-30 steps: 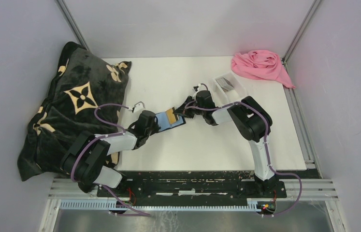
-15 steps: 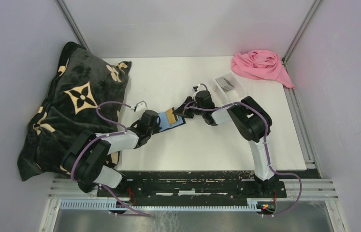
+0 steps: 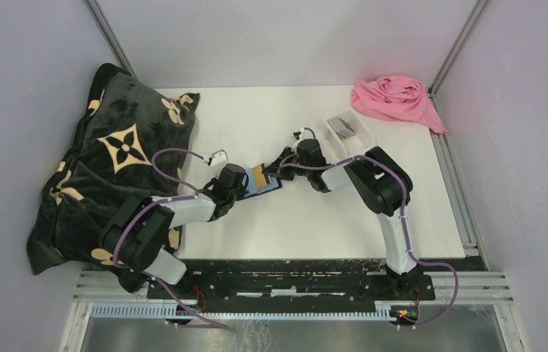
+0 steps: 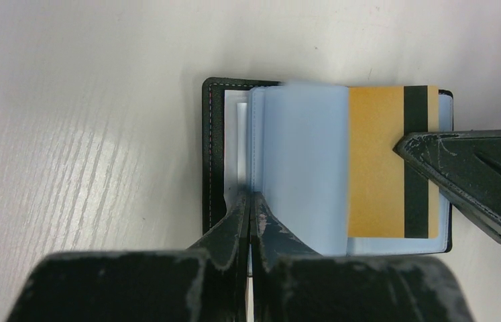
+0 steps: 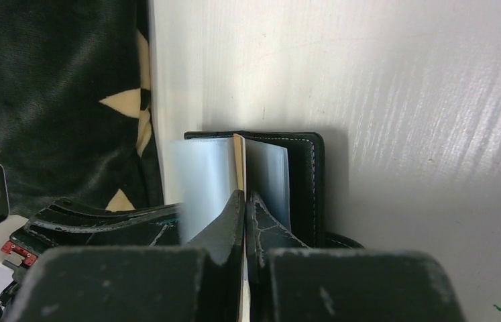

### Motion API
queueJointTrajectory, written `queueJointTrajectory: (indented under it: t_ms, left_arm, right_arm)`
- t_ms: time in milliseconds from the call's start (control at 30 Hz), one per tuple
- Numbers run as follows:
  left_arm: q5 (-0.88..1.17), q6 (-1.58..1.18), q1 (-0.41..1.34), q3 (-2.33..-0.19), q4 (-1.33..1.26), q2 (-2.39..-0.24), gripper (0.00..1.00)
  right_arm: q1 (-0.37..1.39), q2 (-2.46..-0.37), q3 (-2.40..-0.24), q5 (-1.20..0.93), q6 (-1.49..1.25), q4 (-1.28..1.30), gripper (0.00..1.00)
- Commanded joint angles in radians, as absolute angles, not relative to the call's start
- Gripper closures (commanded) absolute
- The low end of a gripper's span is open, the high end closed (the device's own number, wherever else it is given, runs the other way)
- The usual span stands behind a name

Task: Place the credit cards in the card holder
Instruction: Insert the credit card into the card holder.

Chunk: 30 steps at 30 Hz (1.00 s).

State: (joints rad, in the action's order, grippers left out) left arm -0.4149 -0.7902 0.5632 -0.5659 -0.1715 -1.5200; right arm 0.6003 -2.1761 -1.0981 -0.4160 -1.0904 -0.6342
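The black card holder (image 4: 215,147) lies open on the white table, its blue-grey sleeves fanned out. A tan credit card (image 4: 375,161) with a dark stripe lies part way into one sleeve. My left gripper (image 4: 253,196) is shut on a blue-grey sleeve at the holder's near edge. My right gripper (image 5: 243,193) is shut on the tan card's edge (image 5: 239,161), beside the holder's black cover (image 5: 304,181). From above, the two grippers (image 3: 245,183) (image 3: 276,172) meet at the holder (image 3: 265,185) from either side. A greyish card (image 3: 342,126) lies in a clear tray.
A black cushion with tan flower marks (image 3: 109,161) covers the table's left side, close behind my left arm. A pink cloth (image 3: 395,99) lies at the back right corner. The clear tray (image 3: 359,128) sits just behind my right arm.
My left gripper has shifted slightly right at the card holder, still shut on a sleeve, covering more of the blue lining. The right gripper has kept its hold on the tan card.
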Motion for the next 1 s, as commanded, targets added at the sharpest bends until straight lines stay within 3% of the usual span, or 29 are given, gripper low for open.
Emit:
queueJointTrajectory:
  t_ms: [0,967]
  left_arm:
    - [-0.362,-0.762,0.574,-0.544,-0.088,-1.595,0.97]
    - [-0.552,-0.79,0.584,-0.534,0.089,-1.34,0.87]
  right_arm:
    - [0.618,-2.152,-1.079,-0.448,-1.064,-0.652,0.99]
    - [0.619,-2.163,-1.104,-0.419,-1.024,-0.611,0.99]
